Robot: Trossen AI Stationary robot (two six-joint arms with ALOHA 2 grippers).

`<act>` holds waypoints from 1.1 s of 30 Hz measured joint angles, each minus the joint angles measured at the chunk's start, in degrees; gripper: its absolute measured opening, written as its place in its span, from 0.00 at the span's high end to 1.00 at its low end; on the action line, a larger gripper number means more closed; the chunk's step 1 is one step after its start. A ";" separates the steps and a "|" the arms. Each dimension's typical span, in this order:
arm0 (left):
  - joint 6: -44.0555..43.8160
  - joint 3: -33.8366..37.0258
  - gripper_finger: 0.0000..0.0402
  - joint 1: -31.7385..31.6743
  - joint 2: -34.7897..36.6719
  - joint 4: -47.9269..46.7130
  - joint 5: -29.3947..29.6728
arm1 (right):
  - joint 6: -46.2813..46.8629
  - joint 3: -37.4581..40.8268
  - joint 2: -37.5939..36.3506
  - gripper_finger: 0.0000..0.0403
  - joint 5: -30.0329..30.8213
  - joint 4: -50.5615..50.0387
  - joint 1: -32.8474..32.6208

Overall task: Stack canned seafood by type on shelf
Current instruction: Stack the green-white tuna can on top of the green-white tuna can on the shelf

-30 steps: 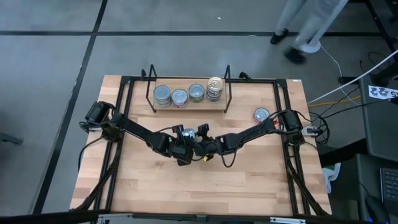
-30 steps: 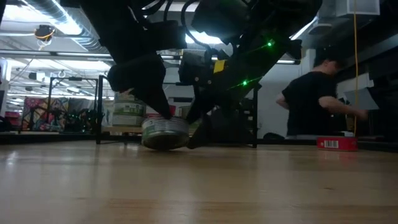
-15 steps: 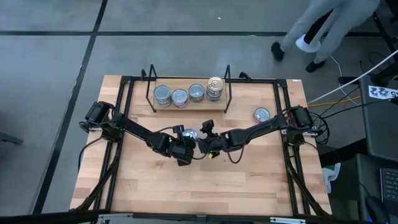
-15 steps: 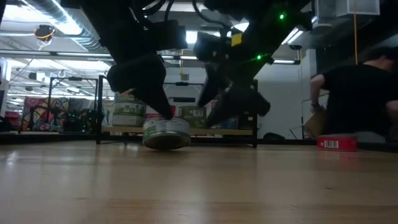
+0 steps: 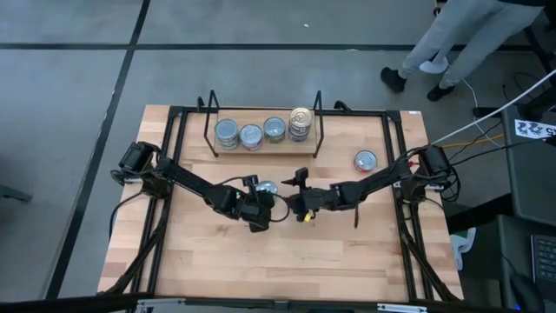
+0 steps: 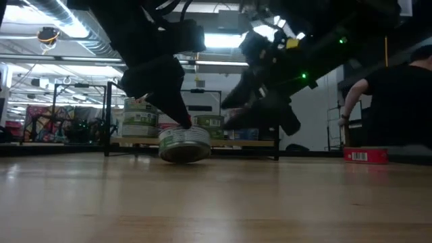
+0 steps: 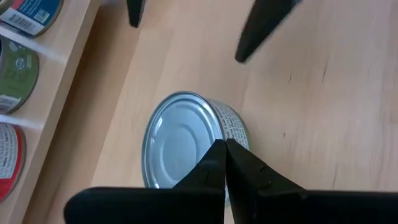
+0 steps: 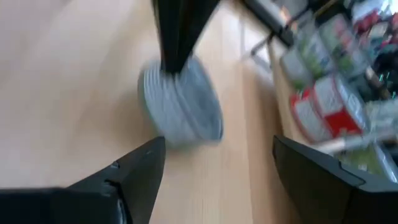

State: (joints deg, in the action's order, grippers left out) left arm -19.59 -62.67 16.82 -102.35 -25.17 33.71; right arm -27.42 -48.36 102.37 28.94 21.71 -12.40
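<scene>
A flat tin with a silver lid and a green-white label [image 5: 268,188] [image 6: 183,143] [image 7: 180,143] is held just above the table in front of the shelf. My left gripper [image 5: 260,198] [image 7: 224,152] is shut, its tips on this tin. My right gripper [image 5: 301,189] [image 8: 214,165] is open and hangs raised to the right of the tin [image 8: 181,109], touching nothing. The wire shelf [image 5: 265,149] stands at the far edge with its wooden base a little above the table. It holds several tins in a row; the rightmost stack [image 5: 301,123] has a gold lid on top. My left gripper holds the tin by its rim between its shut fingertips [image 6: 181,123]. It comes slanting down from the table's left side. The tin hangs tilted from the fingers, just above the table.
A red-labelled tin [image 5: 366,160] [image 6: 365,156] lies alone near the table's right edge. Black frame rails [image 5: 395,156] run along both sides of the table. A person [image 5: 469,39] walks beyond the far right corner. Bare wood spreads across the near half of the table.
My right gripper has drawn back from the tin toward the table's right and risen clear of it. My left gripper has stayed on the tin. The person behind has moved to the right.
</scene>
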 joint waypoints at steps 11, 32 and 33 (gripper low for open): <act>-0.07 0.00 1.00 0.00 -0.02 2.56 -0.02 | -2.93 2.43 1.60 0.26 -8.32 7.91 0.00; -1.22 0.00 1.00 0.00 -0.02 9.71 -0.07 | -4.63 2.37 5.08 0.27 -7.57 12.63 0.09; -1.33 0.00 1.00 0.00 -0.01 10.09 -0.07 | -4.63 2.37 5.29 0.27 -7.55 13.07 0.09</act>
State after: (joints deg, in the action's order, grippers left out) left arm -20.93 -62.67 16.82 -102.36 -15.08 33.65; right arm -32.05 -46.00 107.65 21.39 34.78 -12.32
